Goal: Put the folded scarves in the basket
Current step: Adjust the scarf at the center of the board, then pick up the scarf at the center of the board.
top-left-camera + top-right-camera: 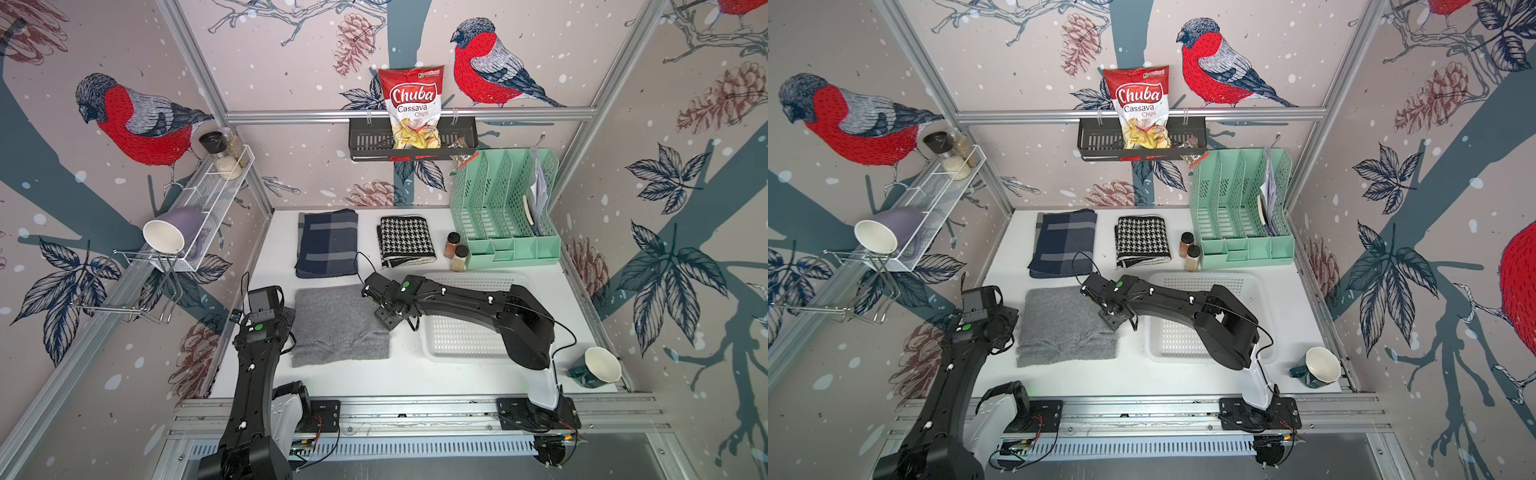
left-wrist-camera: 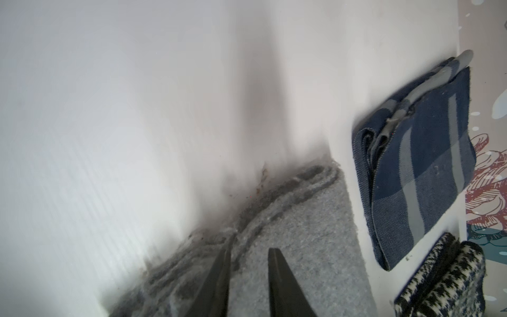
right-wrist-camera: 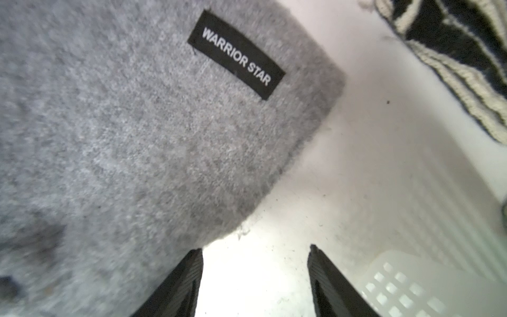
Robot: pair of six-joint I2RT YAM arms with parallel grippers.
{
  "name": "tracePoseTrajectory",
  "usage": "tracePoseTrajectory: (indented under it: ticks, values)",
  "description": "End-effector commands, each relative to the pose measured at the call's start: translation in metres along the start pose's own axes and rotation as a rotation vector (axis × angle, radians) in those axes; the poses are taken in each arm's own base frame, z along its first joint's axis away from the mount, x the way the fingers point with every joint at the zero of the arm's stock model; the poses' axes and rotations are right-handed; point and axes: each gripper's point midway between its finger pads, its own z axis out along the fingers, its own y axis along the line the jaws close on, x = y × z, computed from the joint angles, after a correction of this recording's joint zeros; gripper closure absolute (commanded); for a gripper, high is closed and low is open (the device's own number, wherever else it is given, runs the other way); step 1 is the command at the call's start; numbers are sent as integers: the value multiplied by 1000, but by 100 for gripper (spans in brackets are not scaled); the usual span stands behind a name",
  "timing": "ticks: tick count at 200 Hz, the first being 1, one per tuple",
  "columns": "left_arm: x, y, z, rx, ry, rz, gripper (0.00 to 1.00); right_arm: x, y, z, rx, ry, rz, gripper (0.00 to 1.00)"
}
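Left claw narrowly parted over grey scarf edge, right claw spread wide, empty, above table beside it

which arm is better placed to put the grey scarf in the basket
Right, probably: the right pincer stands open at the edge of the grey scarf nearest the basket, which lies under that arm. The left pincer is at the far edge and must carry across.

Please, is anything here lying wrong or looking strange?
The lilac ceramic mug on the white wire wall shelf seems to lie on its side, white mouth facing the room. Nothing looks spilled.
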Motion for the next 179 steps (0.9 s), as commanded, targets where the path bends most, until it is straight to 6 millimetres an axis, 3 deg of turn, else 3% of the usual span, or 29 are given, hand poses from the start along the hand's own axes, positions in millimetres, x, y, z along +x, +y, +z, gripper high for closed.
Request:
tracePoseTrajectory:
  ticks: [1,35,53,77,95,139,179]
  values:
    - [-13,-2,-6,-36,-42,92,70,-7,-12,-21,49,-26,67,35]
    - [-23,-29,-7,-6,-26,247,65,-25,-23,-47,75,-75,134,38]
    - [-19,-42,-3,17,33,324,60,-38,-17,-53,-14,-108,222,31]
    - [-7,-54,2,56,121,401,45,-44,8,-42,-255,-71,416,18]
    - [0,-53,5,59,164,437,35,-43,18,-34,-379,-39,562,16]
    - [11,-39,12,12,220,421,34,-41,46,-16,-563,51,726,17]
    - [18,-30,21,-19,252,373,34,-22,55,10,-570,138,802,15]
